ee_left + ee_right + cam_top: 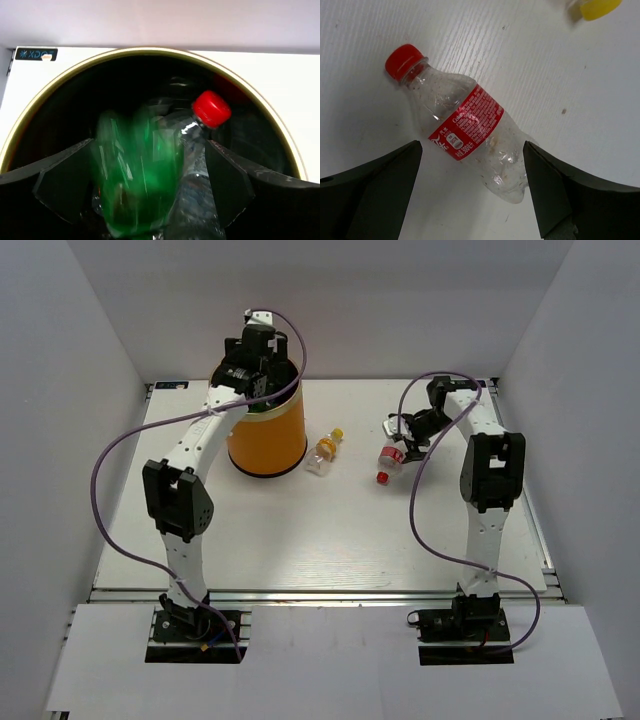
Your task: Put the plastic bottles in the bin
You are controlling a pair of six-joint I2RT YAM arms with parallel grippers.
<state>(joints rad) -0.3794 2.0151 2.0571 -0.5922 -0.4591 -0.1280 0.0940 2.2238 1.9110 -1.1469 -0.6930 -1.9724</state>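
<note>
toward the far left corner of the table [350,540]: the bin [268,435], upright, orange wall, black inside. directly over its mouth, the left gripper [150,160], fingers spread wide, no firm hold on anything. between and below those fingers, inside the rim, a green bottle [135,175], smeared by motion blur; contact with either finger impossible to tell. beside it in the bin, a red-capped clear bottle [200,165], cap up, leaning toward the rim.

just beside the bin on its right, a yellow-capped bottle [325,452], flat on the table, cap toward the far edge.

nearer the far right corner, a red-labelled bottle [470,130], clear, flat on the table, red cap toward the near edge. above it, the right gripper [471,145], fingers wide apart on either side of the bottle, closed on nothing.
</note>
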